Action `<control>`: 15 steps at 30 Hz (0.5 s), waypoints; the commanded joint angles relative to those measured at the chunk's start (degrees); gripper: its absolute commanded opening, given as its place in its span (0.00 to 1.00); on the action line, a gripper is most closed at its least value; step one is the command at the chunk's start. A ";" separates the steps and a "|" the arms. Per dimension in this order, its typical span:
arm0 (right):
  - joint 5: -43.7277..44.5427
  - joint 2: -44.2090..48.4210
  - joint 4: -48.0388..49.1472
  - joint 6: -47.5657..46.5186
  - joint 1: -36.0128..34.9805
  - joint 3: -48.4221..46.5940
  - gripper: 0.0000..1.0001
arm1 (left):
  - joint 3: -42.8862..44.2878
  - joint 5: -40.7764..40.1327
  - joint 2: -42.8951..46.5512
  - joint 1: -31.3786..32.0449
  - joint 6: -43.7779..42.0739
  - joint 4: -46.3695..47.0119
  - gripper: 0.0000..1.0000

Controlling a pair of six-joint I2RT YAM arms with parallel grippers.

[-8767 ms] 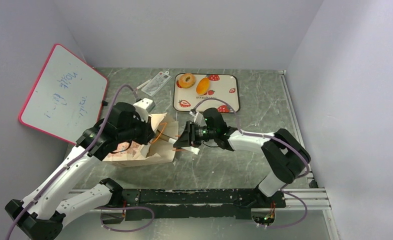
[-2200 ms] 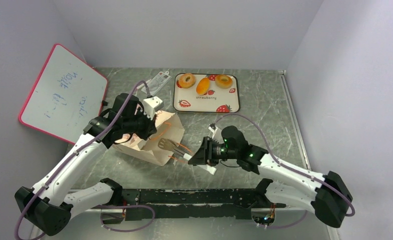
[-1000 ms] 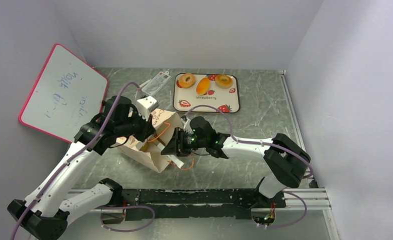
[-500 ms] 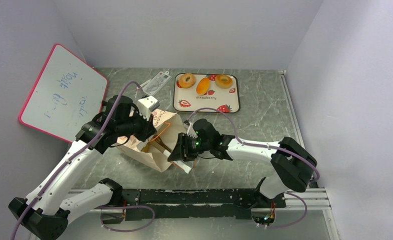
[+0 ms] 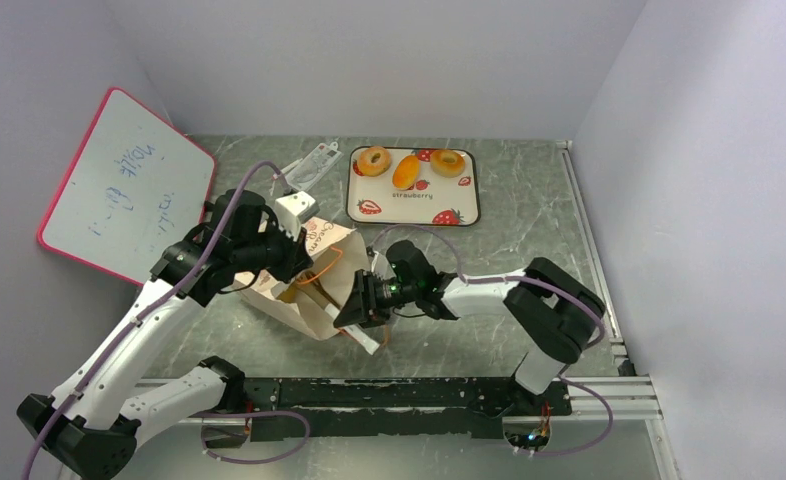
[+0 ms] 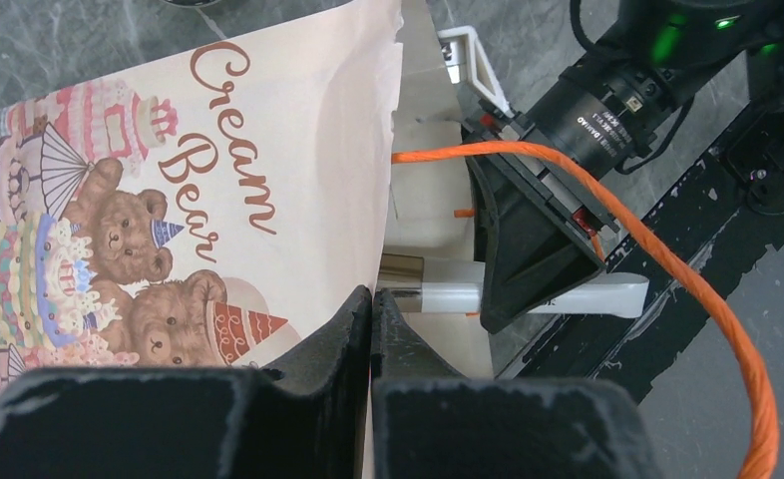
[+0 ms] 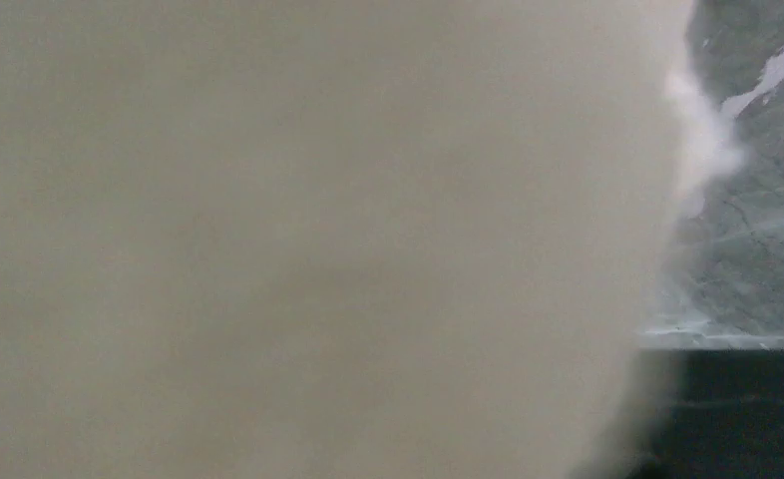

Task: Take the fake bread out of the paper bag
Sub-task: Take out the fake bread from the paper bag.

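Observation:
The paper bag (image 5: pixel 329 250) lies on its side on the table, mouth facing right; its bear print shows in the left wrist view (image 6: pixel 169 200). My left gripper (image 5: pixel 295 266) is shut on the bag's upper mouth edge (image 6: pixel 372 299) and holds it open. My right gripper (image 5: pixel 355 302) is at the bag's mouth with a white-handled tool, its tip inside. The right wrist view is filled by blurred beige paper (image 7: pixel 318 239). Three fake breads lie on the tray: a ring (image 5: pixel 374 160), an oval bun (image 5: pixel 406 171) and a ring (image 5: pixel 448 162). A yellow bread shows inside the bag.
The strawberry tray (image 5: pixel 409 208) sits at the back centre. A clear plastic packet (image 5: pixel 309 165) lies left of it. A pink-framed whiteboard (image 5: pixel 124 185) leans at the left wall. The orange handle (image 6: pixel 647 249) loops over my right gripper. A black rail (image 5: pixel 409 392) runs along the front edge.
A third bread has appeared on the tray. The right gripper came back from the open table to the bag's mouth. The left gripper keeps its hold.

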State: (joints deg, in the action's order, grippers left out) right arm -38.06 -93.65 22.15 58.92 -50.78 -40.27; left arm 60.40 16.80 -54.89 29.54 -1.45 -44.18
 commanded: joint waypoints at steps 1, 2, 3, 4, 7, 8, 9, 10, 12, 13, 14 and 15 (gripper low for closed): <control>-4.91 -2.52 13.93 4.40 0.15 1.34 0.47 | 2.46 3.51 -0.12 -0.37 1.38 0.48 0.07; -5.12 -2.44 14.76 4.83 0.09 1.38 0.46 | 2.40 3.65 0.00 -0.36 1.44 0.57 0.07; -5.26 -2.33 15.66 5.22 0.11 1.56 0.45 | 2.31 3.79 0.04 -0.37 1.53 0.63 0.07; -5.38 -2.14 16.43 5.58 0.11 1.66 0.45 | 2.20 3.83 0.09 -0.36 1.58 0.67 0.07; -5.75 -1.92 19.00 7.20 0.08 2.35 0.37 | 1.94 4.05 0.12 -0.38 1.91 0.87 0.07; -5.83 -1.96 20.28 8.09 0.02 2.71 0.34 | 1.80 4.12 0.22 -0.36 2.14 1.00 0.07; -6.03 -1.91 21.41 8.83 0.15 3.06 0.32 | 1.62 4.23 0.39 -0.38 2.27 1.23 0.07; -6.19 -1.83 22.27 9.40 0.11 3.20 0.28 | 1.45 4.29 0.47 -0.36 2.47 1.54 0.07; -6.03 -1.45 22.48 9.75 0.08 3.47 0.19 | 1.39 3.96 0.62 -0.38 2.75 1.79 0.07; -5.87 -0.88 21.86 9.54 0.10 3.53 0.14 | 1.39 3.52 0.58 -0.36 2.88 1.85 0.07; -5.68 -0.19 20.96 9.08 0.05 3.53 0.12 | 1.39 3.25 0.62 -0.38 3.00 1.97 0.07; -5.53 0.49 19.18 8.45 0.07 3.42 0.10 | 1.43 3.02 0.66 -0.42 3.20 2.14 0.07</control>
State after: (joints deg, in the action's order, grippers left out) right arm -43.09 -96.31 38.79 67.42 -50.78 -37.06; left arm 60.40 17.89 -55.18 29.45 0.19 -44.80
